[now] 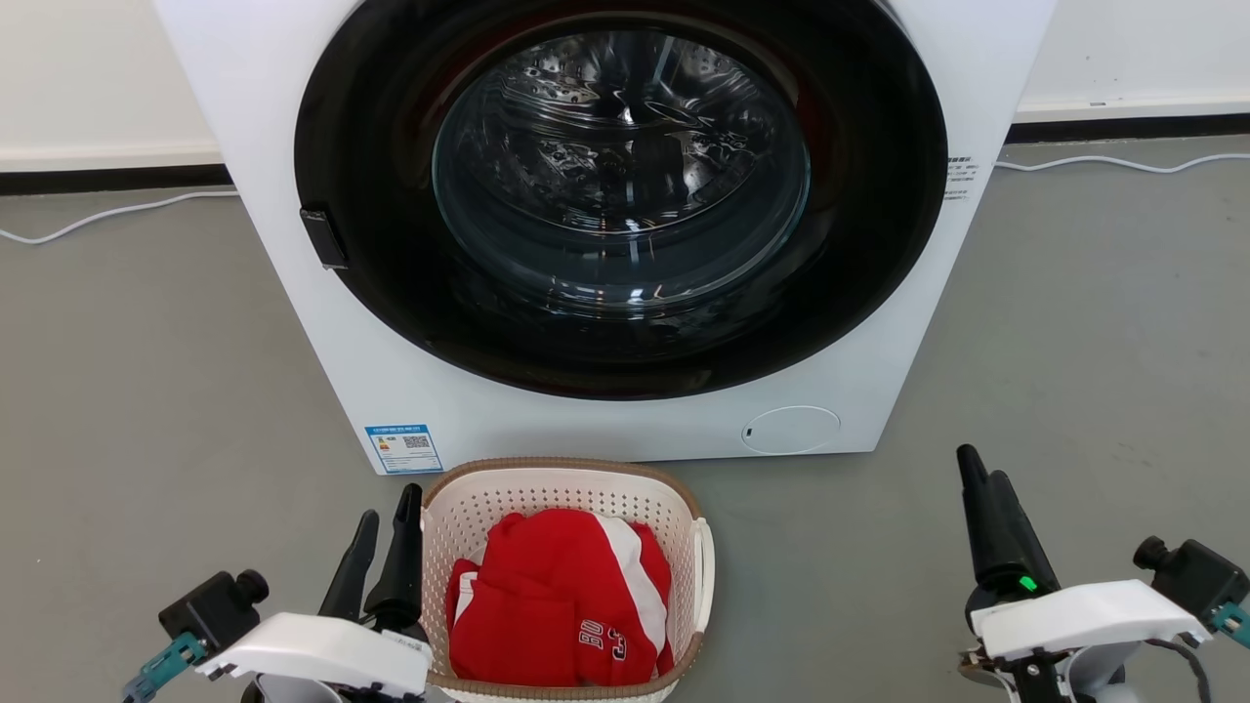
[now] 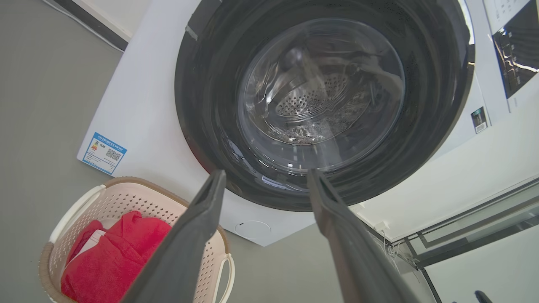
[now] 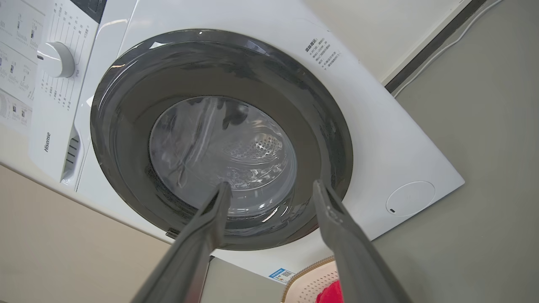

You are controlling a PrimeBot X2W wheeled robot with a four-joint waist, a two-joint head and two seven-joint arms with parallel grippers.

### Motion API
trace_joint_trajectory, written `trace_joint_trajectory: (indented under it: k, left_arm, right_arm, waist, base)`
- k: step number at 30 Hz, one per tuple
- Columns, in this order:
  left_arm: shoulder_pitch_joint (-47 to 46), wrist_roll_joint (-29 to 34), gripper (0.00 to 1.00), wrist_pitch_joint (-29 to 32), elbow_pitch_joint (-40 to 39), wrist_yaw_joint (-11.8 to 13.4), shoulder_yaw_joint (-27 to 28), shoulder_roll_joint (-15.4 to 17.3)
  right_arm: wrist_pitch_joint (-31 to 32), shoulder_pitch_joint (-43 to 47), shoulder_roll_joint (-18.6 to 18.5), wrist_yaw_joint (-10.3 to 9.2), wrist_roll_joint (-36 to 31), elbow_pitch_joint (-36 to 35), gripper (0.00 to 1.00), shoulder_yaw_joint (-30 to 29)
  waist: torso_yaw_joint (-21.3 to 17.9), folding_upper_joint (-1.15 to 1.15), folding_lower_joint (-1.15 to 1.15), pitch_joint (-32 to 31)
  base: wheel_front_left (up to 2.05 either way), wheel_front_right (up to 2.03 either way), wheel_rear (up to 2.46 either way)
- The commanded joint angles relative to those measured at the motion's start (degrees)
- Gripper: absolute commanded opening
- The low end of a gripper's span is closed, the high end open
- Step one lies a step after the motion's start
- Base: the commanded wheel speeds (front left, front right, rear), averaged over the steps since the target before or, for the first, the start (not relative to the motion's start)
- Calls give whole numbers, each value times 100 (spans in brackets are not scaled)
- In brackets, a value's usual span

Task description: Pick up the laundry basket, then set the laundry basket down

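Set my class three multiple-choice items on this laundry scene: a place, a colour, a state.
1. Relative to the washing machine, the basket stands: A on top; B on the floor in front; C inside.
2. The clothing in it is mainly: A blue; B green; C red.
3. The left pincer and right pincer are: A open, empty; B shut on the basket; C holding clothing.
Answers: B, grey floor lies around it; C, red cloth shows; A, jaws apart, nothing between.
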Motion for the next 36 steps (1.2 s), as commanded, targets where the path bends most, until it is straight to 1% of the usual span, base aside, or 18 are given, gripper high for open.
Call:
trace_joint_trajectory:
  k: [1, 19, 36]
  left_arm:
    - [-349, 180, 100, -67, -135, -16, 63, 49]
    - [-454, 1437, 100, -387, -182, 31, -67, 67]
    - [-582, 2392, 100, -655, -279, 57, -148, 83]
  right_arm:
    - [-91, -275, -73, 26, -194, -191, 100, 126]
    - [-411, -348, -109, 33, -1416, -237, 100, 262]
    - [-679, -467, -122, 39, -2360, -291, 100, 339]
  waist:
    - [-2, 0, 0, -5]
    - [-20, 0, 0, 9]
    - [-19, 0, 0, 122]
  base:
    - [0, 0, 0]
    - [0, 0, 0]
    - [0, 0, 0]
